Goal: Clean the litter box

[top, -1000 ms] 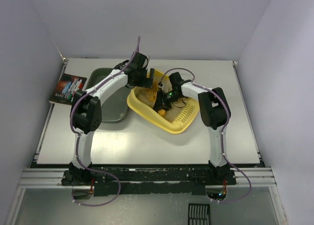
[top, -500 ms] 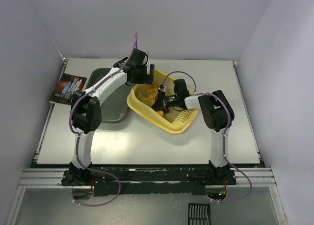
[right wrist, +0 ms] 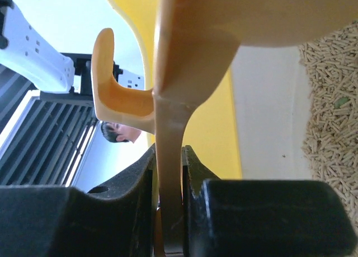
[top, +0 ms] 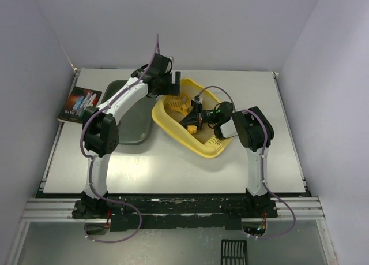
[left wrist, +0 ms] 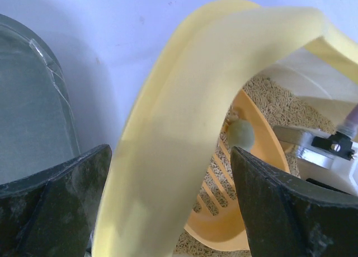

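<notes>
Litter box [top: 214,145] is sitting skewed on the tabletop [top: 173,172], slotted ledge at its near-right end and beige litter [right wrist: 330,100] inside.

Left gripper [left wrist: 170,156] is hanging at the litter box's far-left corner, jaws spread wide and straddling the yellow rim. The rim is running between the two fingers [left wrist: 56,206]. I can't tell whether either finger is actually touching it, and nothing is clamped.

Right gripper [right wrist: 168,173] is working inside the litter box, around its middle. Its jaws are pinched narrow on the flat handle of the orange-yellow scoop [left wrist: 257,156], which it is holding firmly edge-on between the pads. The scoop's slotted bowl is pointing toward the litter box's far-left corner, just inside the rim the left gripper is straddling. A small round grey-green lump [left wrist: 243,135] is sitting in the bowl, with litter pellets showing through the slots below.

A dark grey-green tray [top: 135,123] is lying just left of the litter box, edges close together; I can't tell if they are touching. A printed booklet [top: 79,104] is lying well left of the litter box, beyond the dark tray, at the tabletop's edge.
</notes>
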Action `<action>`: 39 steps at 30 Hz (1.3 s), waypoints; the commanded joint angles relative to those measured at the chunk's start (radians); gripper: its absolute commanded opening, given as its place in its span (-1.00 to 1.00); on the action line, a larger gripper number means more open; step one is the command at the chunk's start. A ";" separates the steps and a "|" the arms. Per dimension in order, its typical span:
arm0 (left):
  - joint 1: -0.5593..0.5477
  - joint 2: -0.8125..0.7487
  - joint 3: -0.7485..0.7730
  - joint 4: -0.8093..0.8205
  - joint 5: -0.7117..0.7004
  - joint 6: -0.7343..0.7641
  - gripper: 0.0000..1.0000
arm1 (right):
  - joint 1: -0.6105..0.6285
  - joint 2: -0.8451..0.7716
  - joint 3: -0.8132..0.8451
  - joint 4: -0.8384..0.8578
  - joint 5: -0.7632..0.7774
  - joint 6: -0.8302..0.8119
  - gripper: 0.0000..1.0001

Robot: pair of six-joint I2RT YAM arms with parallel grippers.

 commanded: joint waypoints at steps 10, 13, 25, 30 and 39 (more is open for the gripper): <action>0.033 0.017 0.075 0.023 0.017 0.010 0.98 | -0.025 -0.141 0.346 -1.829 0.234 -1.334 -1.00; 0.036 0.020 0.084 0.025 0.016 0.013 0.98 | -0.036 -0.143 0.336 -1.835 0.215 -1.327 -1.00; 0.062 -0.002 0.085 0.037 -0.010 0.034 0.99 | -0.036 -0.264 0.225 -1.831 0.216 -1.351 -1.00; 0.067 -0.035 0.072 0.043 -0.046 0.055 0.98 | -0.038 -0.363 0.129 -1.774 0.240 -1.346 -1.00; 0.078 -0.142 0.031 -0.036 -0.024 0.145 0.98 | -0.038 -0.584 -0.031 -1.600 0.323 -1.297 -1.00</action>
